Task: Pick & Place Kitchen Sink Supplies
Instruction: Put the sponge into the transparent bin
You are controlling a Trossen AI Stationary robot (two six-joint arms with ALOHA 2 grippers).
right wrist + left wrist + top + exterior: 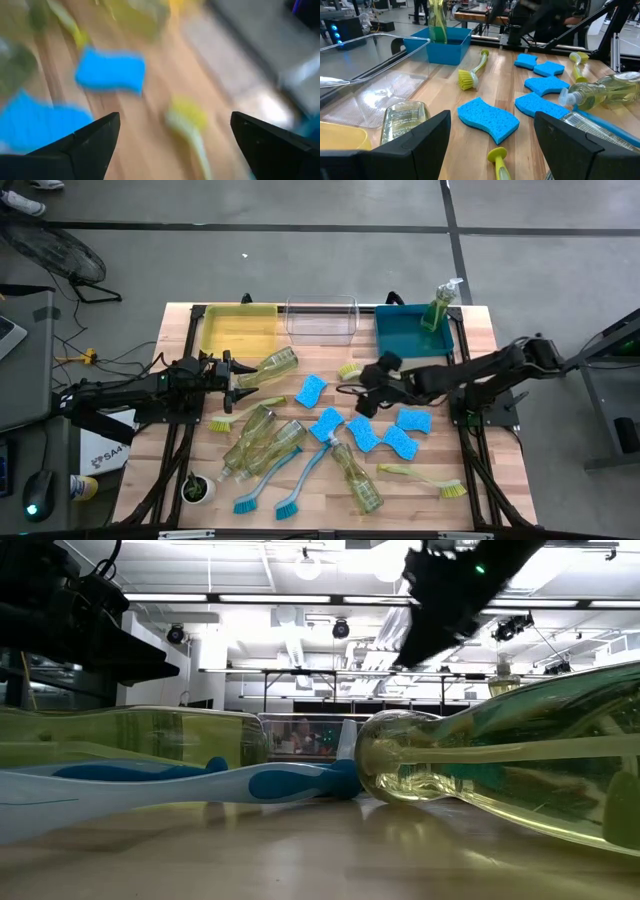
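On the slatted wooden table (410,500) most of the work is left, as far as I can judge. Only one clear yellow-green pump-top soap bottle (439,307) stands upright in the teal rectangular bin (400,332); the yellow bin (238,330) and the clear plastic bin (321,321) between them look empty. Everything else lies loose on the boards: several more soap bottles on their sides in a heap left of centre (262,442), one more near the front (357,479), small light-blue wavy-edged sponges (311,390) scattered through the middle, and long-handled dish brushes, two blue ones (300,480) at the front and three yellow-green ones, at the left, in the middle and to the right.

The left end effector (243,379) hovers just in front of the yellow bin, its fingers spread and empty, with a lying bottle (404,119) right beside it and a sponge (488,118) ahead. The right end effector (358,383) hangs over the middle, by a yellow-green brush head (349,369), its fingers also wide apart with nothing between them.

The bottles are smooth, glossy and rounded, likely to roll. The sponges look soft and porous, flat with scalloped edges. The brushes are slim hard plastic with bristled heads, thin to pinch.
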